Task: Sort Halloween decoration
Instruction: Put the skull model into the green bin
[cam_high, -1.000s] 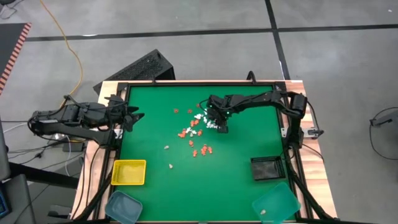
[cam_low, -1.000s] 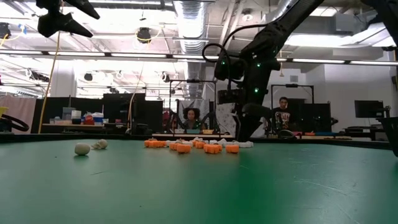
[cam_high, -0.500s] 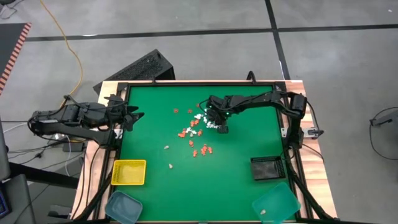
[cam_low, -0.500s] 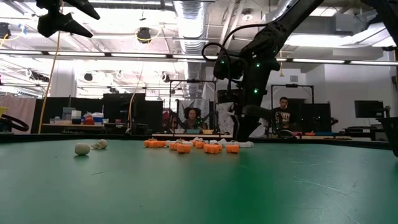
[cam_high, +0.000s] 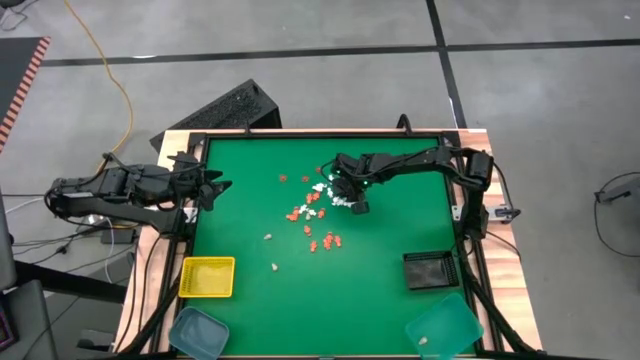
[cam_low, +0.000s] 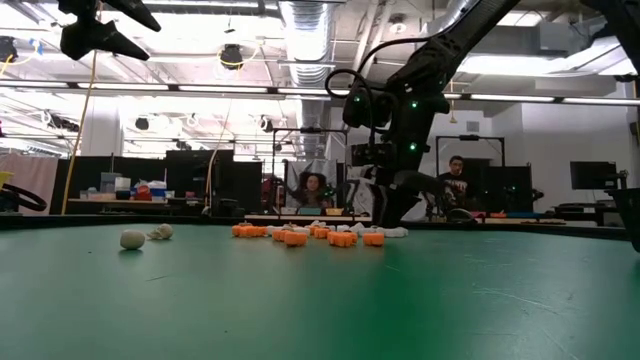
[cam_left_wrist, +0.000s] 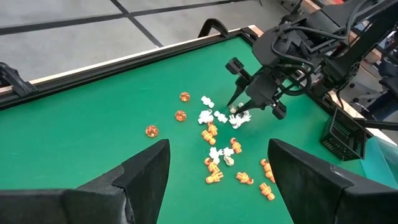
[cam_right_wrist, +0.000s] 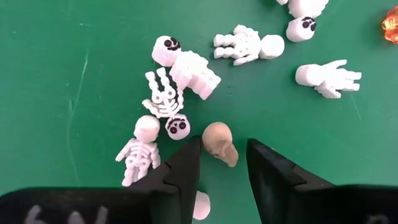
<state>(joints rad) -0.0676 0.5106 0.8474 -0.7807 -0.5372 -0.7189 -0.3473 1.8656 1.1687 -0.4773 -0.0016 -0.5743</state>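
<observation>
Small orange-red and white trinkets (cam_high: 315, 212) lie scattered on the green mat, mostly near its middle. In the low view the trinkets (cam_low: 310, 234) form a low row. My right gripper (cam_high: 357, 205) is down over the white cluster and open. In its wrist view a cream skull (cam_right_wrist: 219, 143) lies on the mat between its two fingertips, near one and apart from the other. White skeletons (cam_right_wrist: 163, 99) and skulls lie around it. My left gripper (cam_high: 215, 190) hangs open and raised over the table's left edge, far from the trinkets.
A yellow tray (cam_high: 207, 277) and a teal tray (cam_high: 197, 332) sit at the near left. A black tray (cam_high: 431, 270) and another teal tray (cam_high: 444, 328) sit at the near right. Two stray white trinkets (cam_low: 132, 239) lie apart. People sit in the room beyond the table.
</observation>
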